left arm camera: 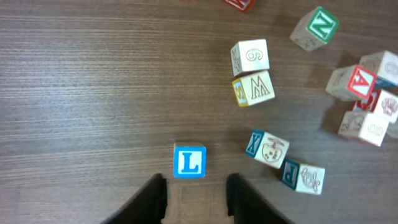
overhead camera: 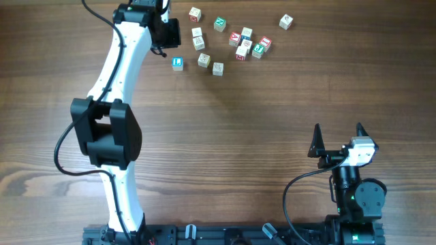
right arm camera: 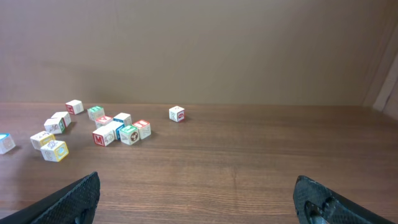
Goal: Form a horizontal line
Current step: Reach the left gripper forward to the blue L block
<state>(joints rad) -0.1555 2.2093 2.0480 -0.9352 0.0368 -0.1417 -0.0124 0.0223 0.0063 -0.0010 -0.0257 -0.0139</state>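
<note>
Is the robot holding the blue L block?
No, the blue L block lies on the table, just ahead of the partly open left fingers.

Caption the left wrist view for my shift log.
Partly open left claw just short of the blue L cube; loose letter cubes scattered at image right, no row yet.

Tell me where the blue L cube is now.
Overhead, the blue L cube sits at the left edge of the scattered cubes, just left of the nearest pale cube. The left wrist view shows it just ahead of the partly open left jaws, ungripped.
</note>
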